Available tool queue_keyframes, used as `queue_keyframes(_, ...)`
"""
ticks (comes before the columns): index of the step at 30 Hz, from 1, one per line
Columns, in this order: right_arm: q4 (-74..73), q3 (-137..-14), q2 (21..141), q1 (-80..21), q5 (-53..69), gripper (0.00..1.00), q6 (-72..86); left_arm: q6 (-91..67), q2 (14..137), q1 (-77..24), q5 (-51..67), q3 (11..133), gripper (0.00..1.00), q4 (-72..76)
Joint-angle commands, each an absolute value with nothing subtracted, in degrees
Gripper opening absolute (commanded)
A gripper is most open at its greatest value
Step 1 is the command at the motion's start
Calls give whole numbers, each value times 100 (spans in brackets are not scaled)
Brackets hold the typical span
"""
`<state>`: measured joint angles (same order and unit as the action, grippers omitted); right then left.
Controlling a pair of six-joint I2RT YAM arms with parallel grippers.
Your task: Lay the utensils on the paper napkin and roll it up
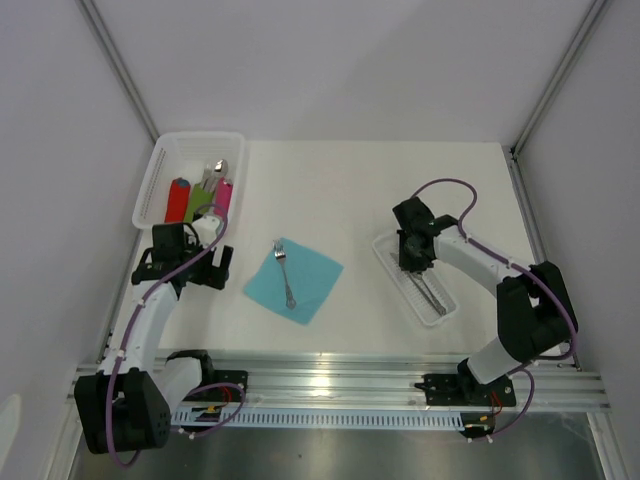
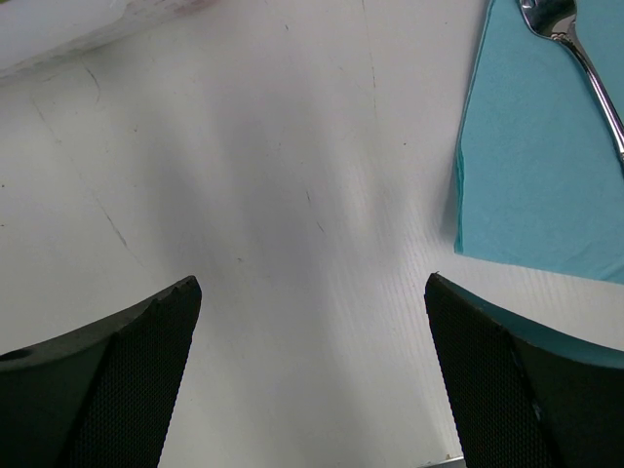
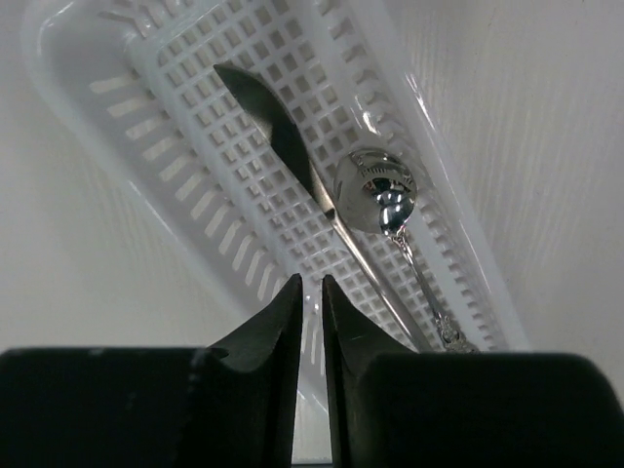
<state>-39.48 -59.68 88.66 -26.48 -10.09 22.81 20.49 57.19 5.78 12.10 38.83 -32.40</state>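
The teal paper napkin (image 1: 305, 285) (image 2: 536, 166) lies flat at mid-table with one silver fork (image 1: 286, 275) (image 2: 588, 63) on it. Two more utensils, a knife (image 3: 283, 127) and a spoon (image 3: 375, 190), lie in a small white slotted basket (image 1: 385, 250) (image 3: 175, 146) at the right. My right gripper (image 1: 412, 262) (image 3: 310, 283) hangs over that basket, its jaws drawn almost together with only a thin slit and nothing between them; the knife and spoon lie just to the right of its tips. My left gripper (image 1: 220, 263) (image 2: 312, 370) stands wide open over bare table, left of the napkin.
A larger white tray (image 1: 150, 185) at the back left holds red (image 1: 178, 200), green (image 1: 205, 195) and pink (image 1: 224, 192) rolled napkins. White walls enclose the table on three sides, and a metal rail runs along the near edge.
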Motion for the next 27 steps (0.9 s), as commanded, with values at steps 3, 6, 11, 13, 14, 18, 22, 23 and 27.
queue_keyframes(3, -3700, -5968, 9351, -2488, -1090, 17, 2118, 2100, 5616, 624, 880, 3850, 100, -3085)
queue_keyframes(6, -3683, -5985, 9448, -2435, -1169, 19, 2057, 2127, 5748, 624, 274, 3736, 99, -2813)
queue_keyframes(11, -3753, -5950, 9554, -2373, -1310, 25, 2004, 2092, 5854, 624, -237, 3630, 100, -2496)
queue_keyframes(13, -3753, -5898, 9562, -2356, -1283, 25, 1986, 2074, 5836, 624, -71, 3612, 100, -2514)
queue_keyframes(14, -3762, -5889, 9571, -2347, -1283, 25, 1986, 2066, 5836, 624, -44, 3612, 100, -2522)
queue_keyframes(18, -3771, -5819, 9589, -2312, -1310, 30, 1978, 2057, 5862, 624, -44, 3656, 100, -2549)
queue_keyframes(22, -3718, -5748, 9668, -2241, -1169, 34, 1943, 2039, 5836, 624, -44, 3700, 99, -2575)
queue_keyframes(23, -3709, -5722, 9685, -2241, -1091, 34, 1942, 2039, 5827, 624, -44, 3691, 100, -2575)
queue_keyframes(27, -3709, -5643, 9765, -2241, -870, 34, 1934, 2048, 5801, 624, -44, 3691, 99, -2584)
